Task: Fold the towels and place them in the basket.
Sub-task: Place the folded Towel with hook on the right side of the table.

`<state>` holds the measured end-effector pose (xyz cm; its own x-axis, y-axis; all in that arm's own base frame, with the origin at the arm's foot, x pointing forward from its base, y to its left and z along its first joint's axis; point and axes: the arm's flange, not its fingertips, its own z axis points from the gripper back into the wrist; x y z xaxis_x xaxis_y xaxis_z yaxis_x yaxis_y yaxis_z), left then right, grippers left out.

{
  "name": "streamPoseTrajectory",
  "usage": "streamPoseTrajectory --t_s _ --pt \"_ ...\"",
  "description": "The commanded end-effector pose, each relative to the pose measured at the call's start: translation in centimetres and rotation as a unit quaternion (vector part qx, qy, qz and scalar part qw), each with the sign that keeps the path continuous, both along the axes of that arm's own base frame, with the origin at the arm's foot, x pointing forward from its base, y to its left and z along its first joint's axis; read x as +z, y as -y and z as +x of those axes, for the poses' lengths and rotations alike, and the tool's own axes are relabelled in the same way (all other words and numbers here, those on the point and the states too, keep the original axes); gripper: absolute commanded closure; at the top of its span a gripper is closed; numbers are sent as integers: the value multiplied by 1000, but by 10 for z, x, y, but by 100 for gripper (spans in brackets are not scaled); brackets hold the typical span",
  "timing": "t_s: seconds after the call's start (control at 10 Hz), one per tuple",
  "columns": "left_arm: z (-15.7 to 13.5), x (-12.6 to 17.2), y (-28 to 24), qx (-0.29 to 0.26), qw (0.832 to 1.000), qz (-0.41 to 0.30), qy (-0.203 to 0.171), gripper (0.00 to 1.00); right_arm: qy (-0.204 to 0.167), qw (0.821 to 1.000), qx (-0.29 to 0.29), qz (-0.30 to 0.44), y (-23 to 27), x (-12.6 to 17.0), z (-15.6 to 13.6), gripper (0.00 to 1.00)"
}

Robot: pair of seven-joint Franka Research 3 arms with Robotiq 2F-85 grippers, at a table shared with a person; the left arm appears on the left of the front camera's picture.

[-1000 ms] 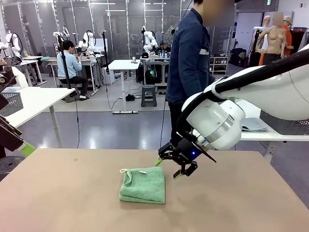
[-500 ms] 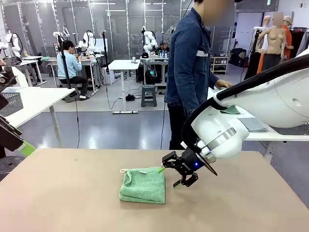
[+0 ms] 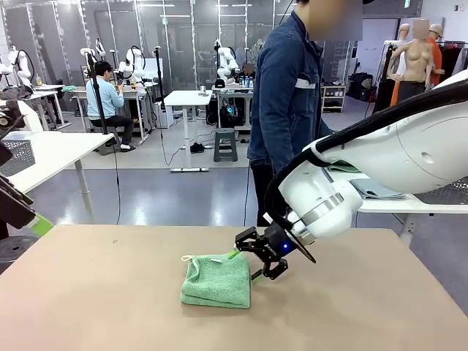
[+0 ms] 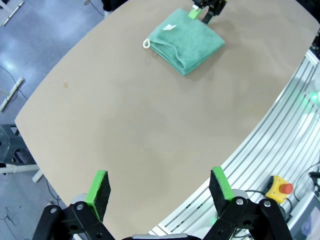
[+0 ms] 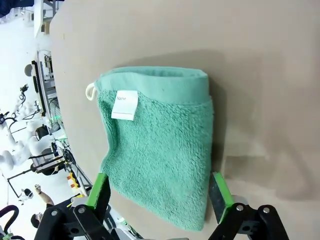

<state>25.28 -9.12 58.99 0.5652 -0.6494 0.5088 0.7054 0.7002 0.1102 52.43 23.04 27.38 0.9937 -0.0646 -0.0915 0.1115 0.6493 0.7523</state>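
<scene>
A folded mint green towel (image 3: 216, 281) lies on the brown table (image 3: 365, 307), its white loop at the far left corner. My right gripper (image 3: 254, 262) hangs low at the towel's right edge, jaws open. In the right wrist view the towel (image 5: 160, 150) with its white tag (image 5: 125, 105) reaches down between my open right gripper (image 5: 159, 196). My left gripper (image 4: 160, 186) stands open high over the table's left side, far from the towel (image 4: 185, 41); one of its green pads (image 3: 41, 224) shows at the picture's left edge. Dark mesh baskets stand on the white side tables at the left and right.
A person in a denim jacket (image 3: 285, 95) stands at the far side, next to a white side table (image 3: 409, 205) on the right with a dark mesh basket (image 3: 435, 193) and some green cloth (image 3: 341, 167). Another white table (image 3: 51, 153) stands on the left.
My right gripper has moved left and down, from beyond the towel's right corner to its right edge. The person has shifted a little to the left. My left gripper has not moved.
</scene>
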Motion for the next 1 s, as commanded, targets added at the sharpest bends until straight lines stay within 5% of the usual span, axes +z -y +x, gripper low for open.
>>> streamPoseTrajectory --t_s 0.0,0.7,0.8,0.9 --pt "2 -1 -1 3 1000 7 4 0 8 1000 2 2 -9 -8 7 0" --pt "2 -1 -1 3 1000 7 4 0 6 1000 11 -15 -27 -15 11 0" --pt "2 -1 -1 3 1000 7 4 0 8 1000 10 -26 -25 -15 10 53" --pt "2 -1 -1 3 1000 7 4 0 10 999 9 -29 -24 -14 9 58"
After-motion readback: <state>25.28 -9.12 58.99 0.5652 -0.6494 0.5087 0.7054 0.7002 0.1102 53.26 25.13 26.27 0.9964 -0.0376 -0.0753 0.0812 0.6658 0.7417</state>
